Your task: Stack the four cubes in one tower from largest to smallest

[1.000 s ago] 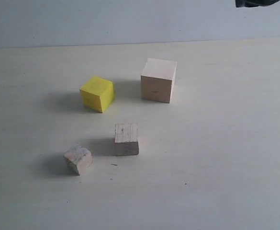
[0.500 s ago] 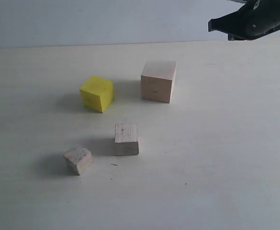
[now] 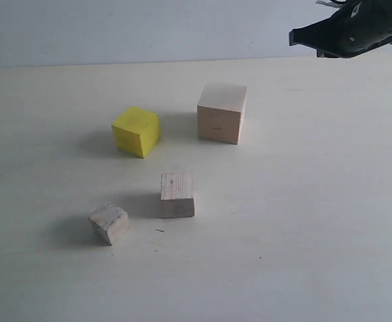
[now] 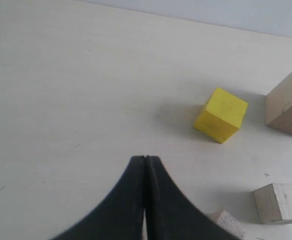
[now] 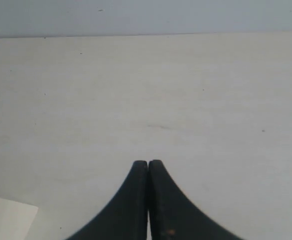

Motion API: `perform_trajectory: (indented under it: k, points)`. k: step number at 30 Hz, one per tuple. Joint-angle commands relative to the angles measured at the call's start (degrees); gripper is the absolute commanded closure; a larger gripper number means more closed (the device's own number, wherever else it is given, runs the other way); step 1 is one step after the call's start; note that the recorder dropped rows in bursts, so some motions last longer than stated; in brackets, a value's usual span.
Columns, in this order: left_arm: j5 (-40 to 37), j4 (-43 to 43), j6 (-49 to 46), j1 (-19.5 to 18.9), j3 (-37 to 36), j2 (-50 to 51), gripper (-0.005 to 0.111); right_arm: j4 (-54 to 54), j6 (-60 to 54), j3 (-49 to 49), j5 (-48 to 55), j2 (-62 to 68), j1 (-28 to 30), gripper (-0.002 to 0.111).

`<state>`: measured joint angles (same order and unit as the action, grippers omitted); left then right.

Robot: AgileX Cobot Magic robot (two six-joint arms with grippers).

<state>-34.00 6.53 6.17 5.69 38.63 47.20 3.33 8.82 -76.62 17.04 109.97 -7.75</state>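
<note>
Largest pale wood cube (image 3: 221,114) sits at far centre of pale table (image 3: 303,221). Yellow cube (image 3: 136,131) to its left, clear gap between. Small wood cube (image 3: 177,195) nearer front, below that gap. Smallest greyish cube (image 3: 109,223) left of it, apart, frontmost. All four rest singly on tabletop, none touching. Right gripper (image 3: 295,37) hangs at upper right corner, well away from cubes, jaws pressed together, empty. Left gripper (image 4: 145,161) likewise clenched on nothing, high above table, well away from yellow cube.
</note>
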Motion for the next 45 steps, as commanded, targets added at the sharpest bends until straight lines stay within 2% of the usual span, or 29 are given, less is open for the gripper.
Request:
perform_trajectory:
  k: [1, 7, 13, 14, 20, 26, 35, 45]
  points:
    - [-0.54, 1.68, 0.28, 0.27, 0.07, 0.17, 0.107, -1.35, 0.25, -2.34, -1.57, 0.79, 0.16, 0.108]
    - [-2.65, 2.69, 0.06, 0.27, 0.07, 0.17, 0.107, -9.05, -4.25, -9.57, 3.55, 5.7, 0.05, 0.108]
    - [-4.87, 2.69, 0.06, 0.27, 0.07, 0.17, 0.107, -29.6, -21.38, -17.04, 8.49, 11.39, 0.05, 0.108]
    - [-5.77, 2.69, 0.06, 0.27, 0.07, 0.17, 0.107, -37.02, -27.24, -19.64, 10.71, 13.55, 0.05, 0.108]
    - [-9.89, 2.69, -0.18, 0.27, 0.07, 0.17, 0.107, -52.19, -37.75, -29.91, 18.28, 23.23, 0.05, 0.108]
    - [-11.6, 2.69, -0.34, 0.27, 0.07, 0.17, 0.107, -52.61, -37.75, -36.62, 26.58, 30.33, -1.35, 0.108]
    - [-12.31, 2.69, -0.34, 0.27, 0.07, 0.17, 0.107, -52.56, -37.56, -36.62, 43.54, 30.74, -4.25, 0.108]
    - [-12.2, 2.69, -1.46, 0.27, 0.07, 0.17, 0.107, -48.02, -32.46, -36.62, 46.8, 30.74, -13.44, 0.108]
